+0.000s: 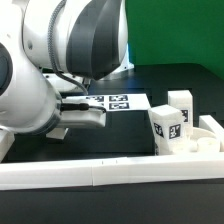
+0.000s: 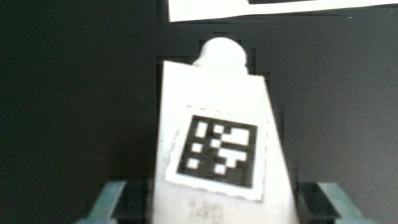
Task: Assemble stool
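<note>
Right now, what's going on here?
The gripper is closed on one tagged white leg block, holding it over the black table near the marker board. Two other leg blocks stand untouched at the exterior view's right, by the white rail. The seat is in view under them.

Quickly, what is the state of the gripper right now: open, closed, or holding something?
Gripper: its fingers stand on both sides of a tagged white leg block and clamp it.
</note>
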`<control>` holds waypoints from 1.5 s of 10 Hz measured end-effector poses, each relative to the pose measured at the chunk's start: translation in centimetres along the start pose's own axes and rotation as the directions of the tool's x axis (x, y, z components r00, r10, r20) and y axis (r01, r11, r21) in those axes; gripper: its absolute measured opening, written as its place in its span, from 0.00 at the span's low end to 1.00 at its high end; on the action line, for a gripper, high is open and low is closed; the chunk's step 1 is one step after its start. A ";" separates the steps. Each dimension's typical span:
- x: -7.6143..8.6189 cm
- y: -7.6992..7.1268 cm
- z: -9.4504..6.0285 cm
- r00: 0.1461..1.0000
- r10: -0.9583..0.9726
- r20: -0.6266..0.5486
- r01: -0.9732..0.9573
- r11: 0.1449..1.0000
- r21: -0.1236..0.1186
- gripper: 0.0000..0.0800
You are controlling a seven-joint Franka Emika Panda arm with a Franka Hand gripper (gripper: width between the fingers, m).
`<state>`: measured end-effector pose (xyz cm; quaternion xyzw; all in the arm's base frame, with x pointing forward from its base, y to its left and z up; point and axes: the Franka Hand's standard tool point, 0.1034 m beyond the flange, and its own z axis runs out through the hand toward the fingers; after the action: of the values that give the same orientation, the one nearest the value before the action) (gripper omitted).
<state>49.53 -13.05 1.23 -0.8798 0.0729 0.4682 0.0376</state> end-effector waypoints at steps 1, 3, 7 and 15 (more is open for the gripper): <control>0.0 0.0 0.0 1.000 0.000 0.000 0.000 1.000 0.000 0.41; -0.3 0.0 -0.6 1.000 -0.005 -0.004 0.005 1.000 -0.005 0.41; -5.0 -2.1 -8.5 0.987 -0.060 -0.147 0.048 0.996 -0.080 0.41; -7.9 -7.8 -16.2 0.752 -0.085 -0.653 0.035 0.995 -0.090 0.41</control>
<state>59.71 -6.83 16.78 -0.9907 0.0362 0.1311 -0.0068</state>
